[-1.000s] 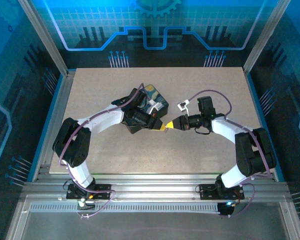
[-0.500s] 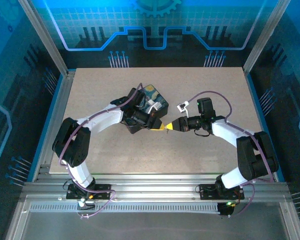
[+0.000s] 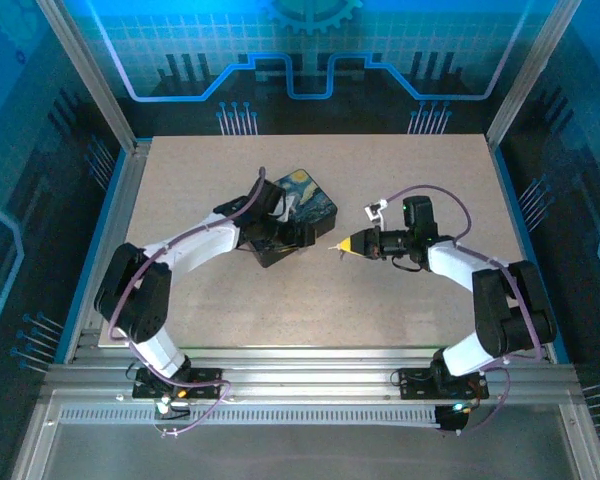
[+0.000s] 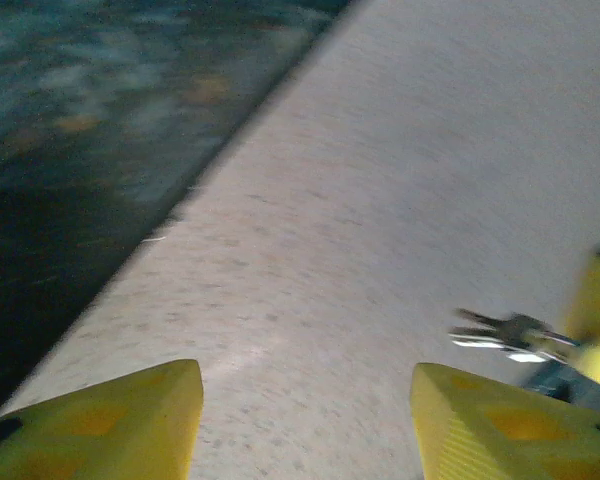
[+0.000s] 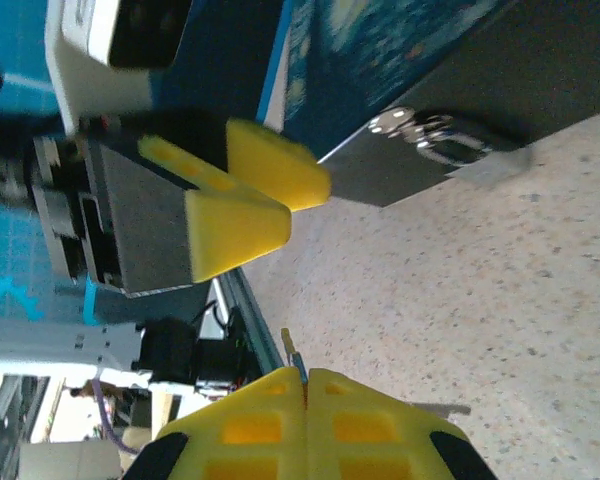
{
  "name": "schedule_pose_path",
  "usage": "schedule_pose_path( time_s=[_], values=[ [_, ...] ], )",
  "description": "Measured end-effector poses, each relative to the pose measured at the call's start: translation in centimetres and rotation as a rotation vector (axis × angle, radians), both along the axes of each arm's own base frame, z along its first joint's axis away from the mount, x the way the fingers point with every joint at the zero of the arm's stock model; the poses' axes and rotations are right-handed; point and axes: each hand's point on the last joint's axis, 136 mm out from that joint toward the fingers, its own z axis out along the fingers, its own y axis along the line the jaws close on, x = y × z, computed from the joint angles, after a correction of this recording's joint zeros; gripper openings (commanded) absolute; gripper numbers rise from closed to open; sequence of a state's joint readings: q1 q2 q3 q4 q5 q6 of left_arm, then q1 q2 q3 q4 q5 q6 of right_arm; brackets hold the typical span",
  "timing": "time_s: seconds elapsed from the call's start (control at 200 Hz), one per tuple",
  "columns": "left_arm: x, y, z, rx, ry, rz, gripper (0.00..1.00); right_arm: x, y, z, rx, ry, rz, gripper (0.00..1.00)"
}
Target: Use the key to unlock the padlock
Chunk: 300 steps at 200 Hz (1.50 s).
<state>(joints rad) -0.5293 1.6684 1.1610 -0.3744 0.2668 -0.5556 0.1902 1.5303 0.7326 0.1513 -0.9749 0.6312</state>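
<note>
On mid-bench, top view: dark box point(image 3: 310, 195) printed with a swirling blue-yellow night-sky painting, sitting cornerwise on the speckled bench point(image 3: 410, 170). Left end effector point(image 3: 302, 237) is at the box's near-right side. Right end effector point(image 3: 342, 245) is just beside it to the right, apart from it, with its tip pointing at the box.

Padlock point(image 5: 435, 135), right wrist view: tiny, silver, hanging at the box point(image 5: 410, 50) edge against the dark side wall, just above the bench point(image 5: 500, 280). No engraving readable, too small and glary.

Left end effector point(image 4: 305, 400) is released: yellow fingers point(image 4: 100, 420) spread wide, bare bench point(image 4: 380, 200) between them, nothing gripped. From the right wrist, the same end effector point(image 5: 280, 205) hangs beside the box, near the padlock but not touching it.

Right end effector point(image 5: 302, 375) is clenched, yellow pads pressed together on the key point(image 5: 292, 348), a thin sliver sticking out. Left wrist view shows the key point(image 4: 505, 335) as a metal blade poking left from a yellow finger, blurred. From above, the key point(image 3: 333, 247) tip is short of the box.

White wrist camera at the end of the right arm cable.
</note>
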Motion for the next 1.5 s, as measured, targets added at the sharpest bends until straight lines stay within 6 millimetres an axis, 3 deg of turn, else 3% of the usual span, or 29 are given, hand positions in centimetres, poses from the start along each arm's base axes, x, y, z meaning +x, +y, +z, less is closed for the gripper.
schedule_pose_path(
  time_s=[0.23, 0.595, 0.88, 1.09, 1.501],
  values=[
    [-0.7, -0.2, -2.4, 0.187, -0.031, 0.221, 0.64, 1.8, -0.8, -1.5, -0.045, 0.078, -0.127, 0.00],
    [1.8, 1.3, -7.5, 0.387, -0.052, 0.466, 0.66, 2.7, -1.8, -2.5, -0.087, 0.127, -0.224, 0.00],
    [3.4, 1.5, -8.2, 0.427, -0.099, 0.557, 0.62, 2.8, -2.0, -2.5, -0.087, 0.132, -0.235, 0.00],
    [4.3, 1.9, -8.4, 0.452, -0.124, 0.604, 0.56, 2.9, -2.1, -2.4, -0.083, 0.129, -0.236, 0.00],
    [5.6, 2.4, -8.4, 0.489, -0.166, 0.684, 0.25, 1.8, -2.2, -3.4, -0.078, 0.159, -0.219, 0.00]
  ],
)
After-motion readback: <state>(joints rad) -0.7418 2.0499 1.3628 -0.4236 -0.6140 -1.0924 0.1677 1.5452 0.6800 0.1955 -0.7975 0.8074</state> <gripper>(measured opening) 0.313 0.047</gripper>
